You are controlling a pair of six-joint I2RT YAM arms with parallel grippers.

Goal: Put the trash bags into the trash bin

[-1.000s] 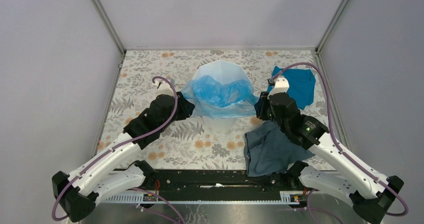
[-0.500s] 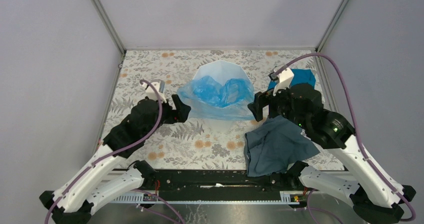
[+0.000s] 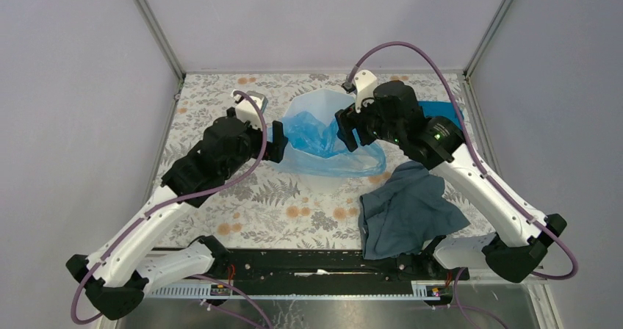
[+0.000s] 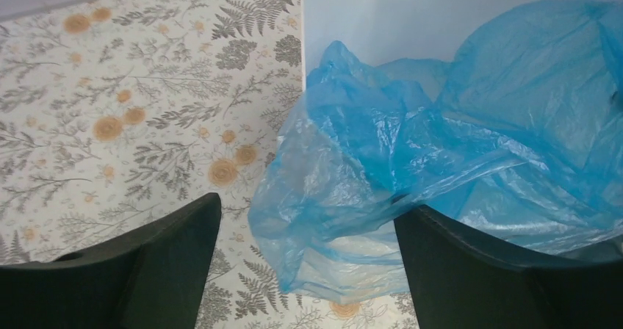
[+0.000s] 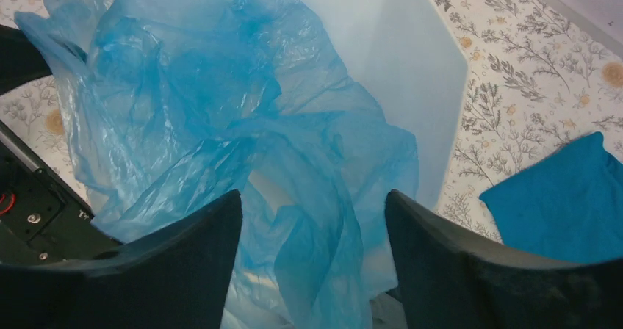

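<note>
The right claw (image 5: 312, 219) hangs wide open over the thin, translucent light-blue plastic film bag (image 5: 220, 123), gripping nothing; the left claw (image 4: 307, 219) is open and empty too. The bag lies partly in the tall white faceted plastic bin (image 5: 411, 72), partly over its rim. I think a push may tip the bin, or the springy film may rise out. The left wrist view shows the outside fold closely, lower centre; only the top view shows the dark grey-blue cloth (image 3: 404, 211), lower right.

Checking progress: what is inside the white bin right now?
Part of the light-blue trash bag lies crumpled inside the trash bin; the rest spills over its near rim. The film hides the bin's bottom.
</note>
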